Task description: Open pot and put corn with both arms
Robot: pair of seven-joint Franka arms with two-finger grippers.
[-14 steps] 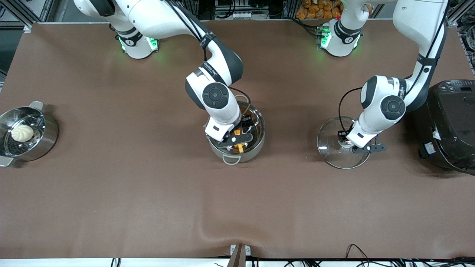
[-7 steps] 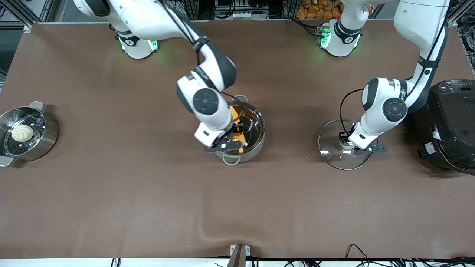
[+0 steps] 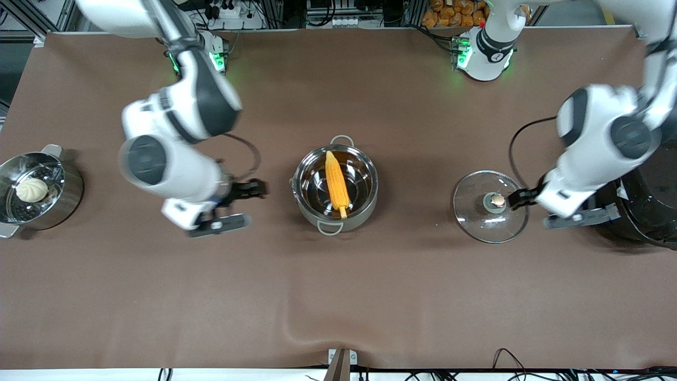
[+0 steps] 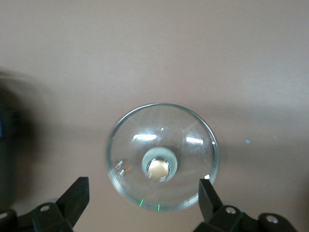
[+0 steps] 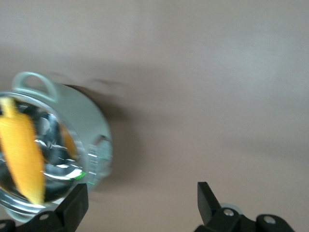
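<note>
Corn (image 3: 337, 182) released in pot (image 3: 370, 203); both end effectors withdrawn

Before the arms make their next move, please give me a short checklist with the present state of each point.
1. Corn lies inside the pot: ok.
2. Lid is off the pot and flat on the table, toward the left arm's end: ok.
3. Right end effector is open, holds nothing, and is over bare table beside the pot: ok.
4. Left end effector is open and clear of the lid's knob: ok.
5. Left arm close to the black cooker, contact or not: cannot tell.
</note>
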